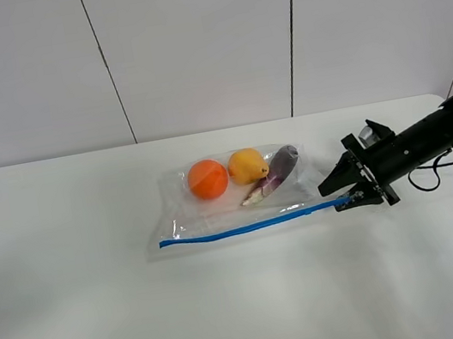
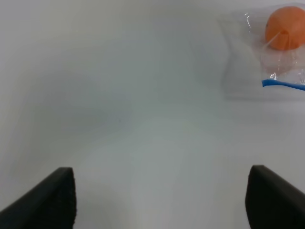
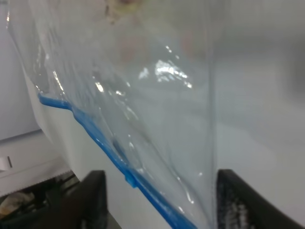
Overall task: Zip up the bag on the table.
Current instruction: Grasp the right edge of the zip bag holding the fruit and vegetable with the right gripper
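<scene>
The clear bag (image 1: 184, 214) lies on the white table (image 1: 95, 322) with its blue zipper strip (image 1: 237, 229) along the near edge. An orange fruit (image 1: 207, 179), a yellow fruit (image 1: 247, 166) and a purple vegetable (image 1: 281, 169) lie inside. My right gripper (image 1: 341, 196) is at the strip's right end. In the right wrist view the bag (image 3: 157, 95) and its strip (image 3: 95, 136) lie between the spread fingers of the gripper (image 3: 157, 205). My left gripper (image 2: 159, 200) is open and empty over bare table, with the bag's left corner (image 2: 286, 52) far from it.
The right arm (image 1: 430, 135) reaches in from the right edge with a black cable behind it. A white panelled wall (image 1: 197, 44) stands behind the table. The left arm does not show in the exterior high view.
</scene>
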